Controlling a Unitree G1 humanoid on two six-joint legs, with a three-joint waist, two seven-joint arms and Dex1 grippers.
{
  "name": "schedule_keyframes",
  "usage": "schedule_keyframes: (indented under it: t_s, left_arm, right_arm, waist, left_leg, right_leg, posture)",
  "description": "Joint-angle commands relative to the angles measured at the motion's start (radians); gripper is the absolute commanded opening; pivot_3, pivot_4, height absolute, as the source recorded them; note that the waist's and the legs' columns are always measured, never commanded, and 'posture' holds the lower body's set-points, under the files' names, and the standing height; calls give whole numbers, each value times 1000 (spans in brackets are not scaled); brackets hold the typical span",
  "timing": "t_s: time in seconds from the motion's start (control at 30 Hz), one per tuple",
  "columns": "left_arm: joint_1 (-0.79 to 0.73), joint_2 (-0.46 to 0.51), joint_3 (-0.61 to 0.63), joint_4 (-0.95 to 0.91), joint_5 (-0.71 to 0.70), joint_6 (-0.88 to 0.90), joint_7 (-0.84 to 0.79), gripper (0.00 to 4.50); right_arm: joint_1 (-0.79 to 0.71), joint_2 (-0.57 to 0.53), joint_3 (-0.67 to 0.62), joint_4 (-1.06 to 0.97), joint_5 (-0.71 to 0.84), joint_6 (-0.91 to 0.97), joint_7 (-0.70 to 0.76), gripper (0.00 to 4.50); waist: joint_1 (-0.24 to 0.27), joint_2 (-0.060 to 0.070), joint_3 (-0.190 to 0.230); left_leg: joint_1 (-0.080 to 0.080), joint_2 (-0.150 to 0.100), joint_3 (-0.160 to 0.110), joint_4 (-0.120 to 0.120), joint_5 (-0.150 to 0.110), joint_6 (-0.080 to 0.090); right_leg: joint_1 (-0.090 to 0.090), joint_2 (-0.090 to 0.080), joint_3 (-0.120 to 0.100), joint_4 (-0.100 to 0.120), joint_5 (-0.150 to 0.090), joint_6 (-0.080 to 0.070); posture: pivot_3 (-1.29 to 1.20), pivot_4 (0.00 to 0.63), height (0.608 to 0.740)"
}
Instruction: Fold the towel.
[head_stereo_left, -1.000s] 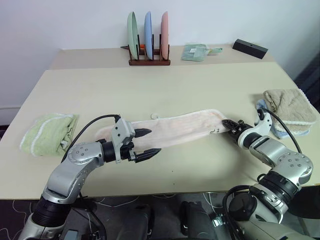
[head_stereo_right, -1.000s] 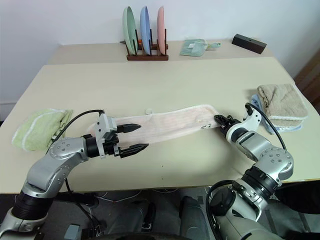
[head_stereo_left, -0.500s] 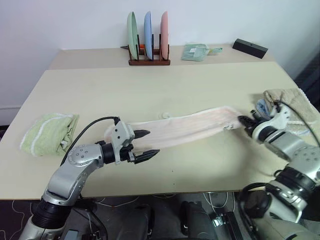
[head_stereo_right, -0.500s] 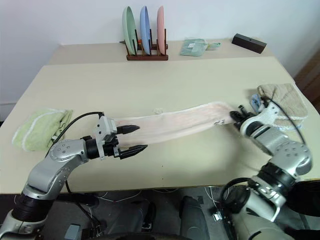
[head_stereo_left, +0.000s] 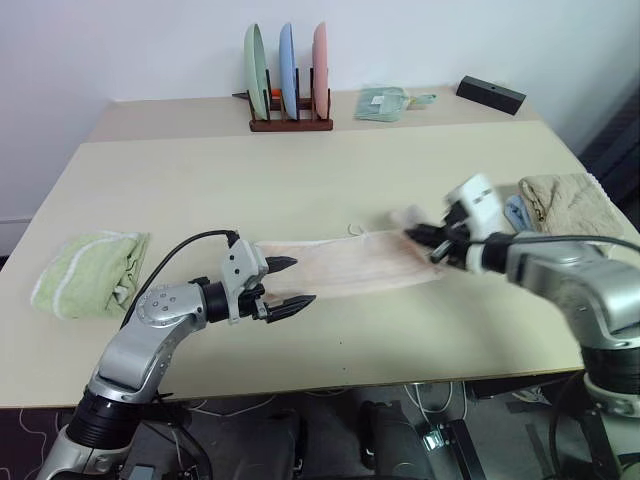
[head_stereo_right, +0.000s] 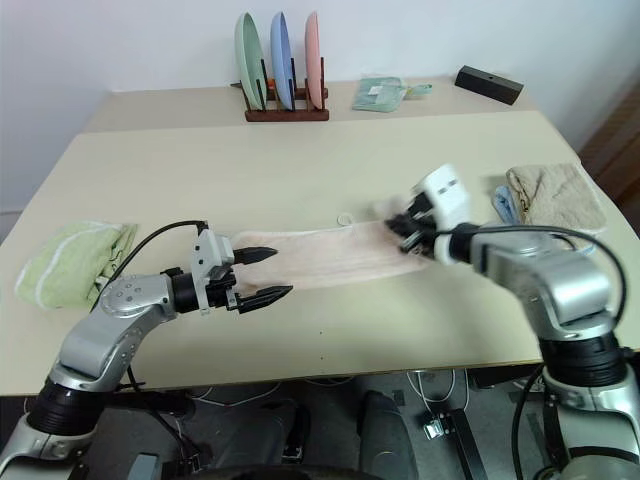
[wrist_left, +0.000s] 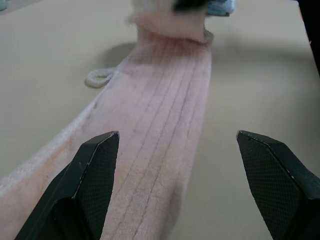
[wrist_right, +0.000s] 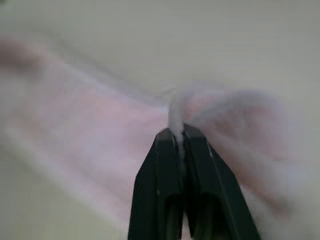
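The pale pink towel (head_stereo_left: 350, 262) lies as a long strip across the middle of the table, a small loop tag (head_stereo_left: 357, 229) at its far edge. My right gripper (head_stereo_left: 420, 236) is shut on the towel's right end and holds it lifted and curled back over the strip; the right wrist view has the pink cloth pinched between the fingertips (wrist_right: 176, 135). My left gripper (head_stereo_left: 292, 281) is open, hovering just above the towel's left end (wrist_left: 150, 165), one finger (wrist_left: 95, 170) over the strip, the other just off its near edge.
A folded light green towel (head_stereo_left: 88, 270) lies at the table's left edge. A beige towel (head_stereo_left: 566, 198) sits at the right edge. A wooden rack with three plates (head_stereo_left: 288, 85), a greenish packet (head_stereo_left: 383, 101) and a black box (head_stereo_left: 490, 94) stand along the back.
My right gripper has lifted the towel's right end and swung it left, over the strip, turning its wrist. The left gripper stays open over the left end.
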Motion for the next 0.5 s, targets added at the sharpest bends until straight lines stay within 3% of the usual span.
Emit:
schedule_keyframes:
  t_s: [0.03, 0.23, 0.37, 0.5]
  left_arm:
    - [-5, -3, 8, -27, 9, -23, 9, 3835]
    - [10, 3, 19, -45, 9, -17, 22, 3835]
    - [15, 5, 20, -53, 7, -12, 28, 3835]
    - [27, 10, 27, -65, 1, -2, 33, 3835]
  right_arm:
    - [-11, 33, 82, 13, -103, -76, 6, 29]
    - [3, 50, 156, 61, -216, -154, 37, 29]
    - [5, 61, 117, 56, -201, -184, 89, 1336]
    - [37, 24, 6, 1, -147, -271, 184, 3281]
  waist:
    - [4, 0, 0]
    - [18, 0, 0]
    - [16, 0, 0]
    - [18, 0, 0]
  left_leg:
    - [0, 0, 0, 0, 0, -1]
    - [0, -1, 0, 0, 3, -5]
    - [0, -1, 0, 0, 2, -5]
    - [-1, -1, 0, 0, 2, -4]
  right_leg:
    - [0, 0, 0, 0, 0, 0]
    - [-1, 0, 1, 0, 0, 0]
    - [-1, 0, 1, 0, 0, 0]
    - [-1, 0, 1, 0, 0, 0]
  posture:
    - [0, 150, 740]
    - [0, 150, 740]
    - [0, 150, 740]
    - [0, 150, 740]
